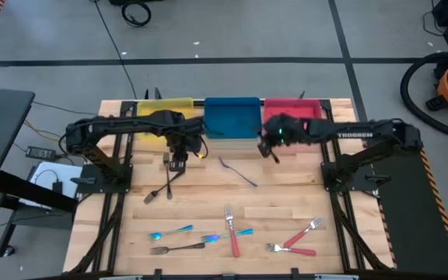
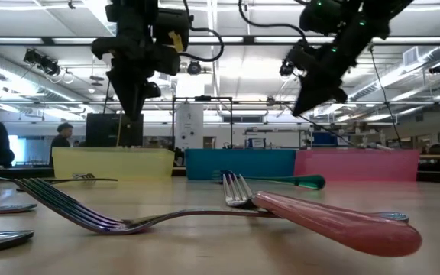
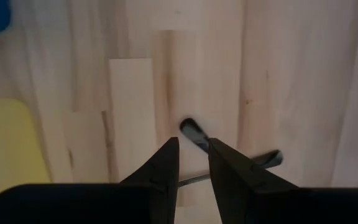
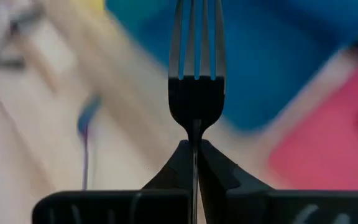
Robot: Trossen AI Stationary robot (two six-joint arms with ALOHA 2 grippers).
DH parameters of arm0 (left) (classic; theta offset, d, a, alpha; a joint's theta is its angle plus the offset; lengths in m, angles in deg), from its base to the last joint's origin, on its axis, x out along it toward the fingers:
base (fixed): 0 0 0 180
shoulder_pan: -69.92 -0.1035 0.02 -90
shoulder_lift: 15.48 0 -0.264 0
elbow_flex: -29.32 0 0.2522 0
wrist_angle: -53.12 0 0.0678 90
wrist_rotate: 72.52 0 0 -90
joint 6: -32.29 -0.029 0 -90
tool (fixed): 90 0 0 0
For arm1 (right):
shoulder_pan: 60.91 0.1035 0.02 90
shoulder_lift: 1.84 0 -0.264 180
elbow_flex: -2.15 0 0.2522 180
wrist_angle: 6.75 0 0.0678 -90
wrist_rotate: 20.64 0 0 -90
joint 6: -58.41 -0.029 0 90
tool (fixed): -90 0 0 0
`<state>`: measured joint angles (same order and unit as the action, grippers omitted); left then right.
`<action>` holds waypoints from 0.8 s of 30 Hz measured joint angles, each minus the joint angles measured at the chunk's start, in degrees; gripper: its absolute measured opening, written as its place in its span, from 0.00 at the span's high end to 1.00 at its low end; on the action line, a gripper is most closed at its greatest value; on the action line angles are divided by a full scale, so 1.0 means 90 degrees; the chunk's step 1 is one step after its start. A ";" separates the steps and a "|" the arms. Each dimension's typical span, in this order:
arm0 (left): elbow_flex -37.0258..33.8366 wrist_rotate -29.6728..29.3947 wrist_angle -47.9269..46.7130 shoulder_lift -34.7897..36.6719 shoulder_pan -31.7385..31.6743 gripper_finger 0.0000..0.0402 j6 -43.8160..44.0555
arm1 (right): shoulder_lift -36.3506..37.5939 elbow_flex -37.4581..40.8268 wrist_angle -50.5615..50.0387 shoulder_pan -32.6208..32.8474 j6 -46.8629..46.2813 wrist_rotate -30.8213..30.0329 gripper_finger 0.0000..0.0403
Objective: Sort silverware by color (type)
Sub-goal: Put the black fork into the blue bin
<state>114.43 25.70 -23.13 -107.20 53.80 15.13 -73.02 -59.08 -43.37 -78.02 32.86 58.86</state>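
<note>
My right gripper (image 1: 271, 149) hovers at the near right corner of the blue tray (image 1: 232, 117), shut on a dark grey fork (image 4: 196, 93). My left gripper (image 1: 179, 161) hangs above the table in front of the yellow tray (image 1: 166, 109), its fingers a narrow gap apart. It is over two crossed dark utensils (image 1: 162, 189), which lie flat on the wood (image 3: 191, 132). A slim iridescent utensil (image 1: 238, 173) lies mid-table. Near the front edge lie iridescent forks (image 1: 171, 232), a dark fork (image 1: 179, 249) and red-handled forks (image 1: 300, 235). My right gripper pinches the dark fork by its neck (image 4: 195, 132), just behind the tines, between the two fingertips. The tines (image 4: 196, 37) point straight out past the fingers, along their line. The fork is lifted clear of the table; its handle is hidden behind the fingers.
Yellow, blue and red trays (image 1: 294, 109) stand side by side along the table's far edge. In the low view a red-handled fork (image 2: 334, 220) lies across an iridescent fork (image 2: 90, 210) close to the camera. Bare wood lies between the trays and the front utensils.
</note>
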 joint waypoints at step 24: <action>0.0001 -0.0099 0.0210 0.0000 -0.1150 0.78 -0.0023 | -0.1899 -0.0777 0.3890 -0.2167 0.3548 0.1751 0.97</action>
<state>114.45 24.81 -21.24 -107.20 43.45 14.93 -90.11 -66.07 -8.36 -97.53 64.79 74.62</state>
